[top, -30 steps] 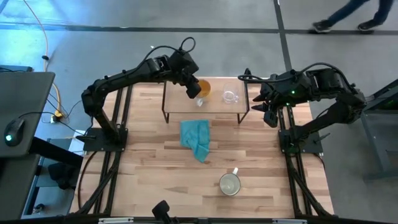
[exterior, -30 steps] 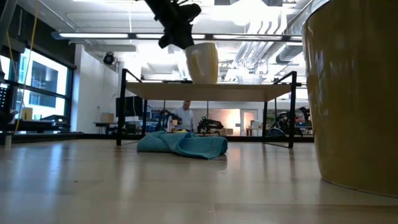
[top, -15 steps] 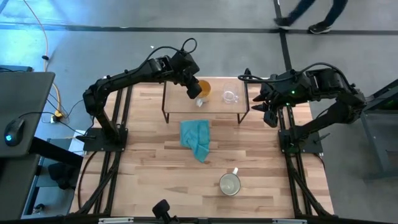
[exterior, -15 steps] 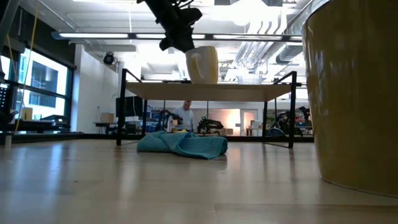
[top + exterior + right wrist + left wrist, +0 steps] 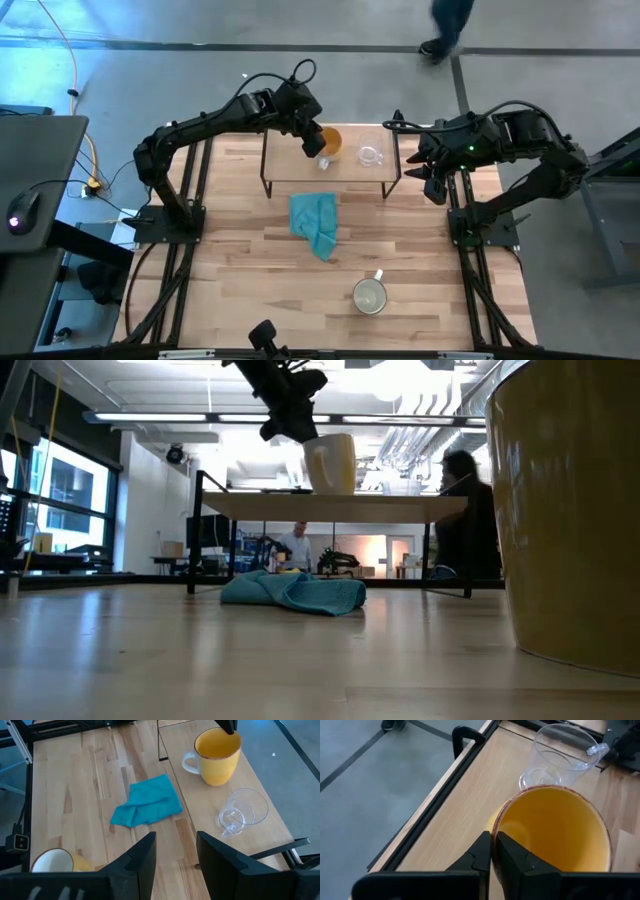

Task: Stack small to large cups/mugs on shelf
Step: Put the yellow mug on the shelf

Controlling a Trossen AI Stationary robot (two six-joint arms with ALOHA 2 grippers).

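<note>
The orange mug (image 5: pixel 329 140) stands on the light-wood shelf (image 5: pixel 290 165), with the small clear glass cup (image 5: pixel 370 155) beside it toward the table's right. My left gripper (image 5: pixel 312 143) reaches down from the far left and is shut on the orange mug (image 5: pixel 555 830). The large cream mug (image 5: pixel 369 295) stands upright on the tabletop near the near edge and fills the right of the low view (image 5: pixel 570 510). My right gripper (image 5: pixel 175 860) hangs open off the shelf's right end, touching nothing. My left gripper pinches the orange mug's rim (image 5: pixel 496 832) on the side away from the glass cup, one finger (image 5: pixel 512 857) inside the mug and one finger (image 5: pixel 481 855) outside. The fingers come slanting down from above. The mug sits roughly upright, its base on the shelf board (image 5: pixel 400 508).
A crumpled teal cloth (image 5: pixel 315 225) lies on the table just in front of the shelf, between it and the cream mug (image 5: pixel 55 862). The shelf's thin black legs (image 5: pixel 197 530) stand at its corners. A person (image 5: pixel 465 510) passes beyond the table's far side.
Both arms and all three cups stay about where they were. A person has walked along the floor beyond the table's far edge, toward the left.
</note>
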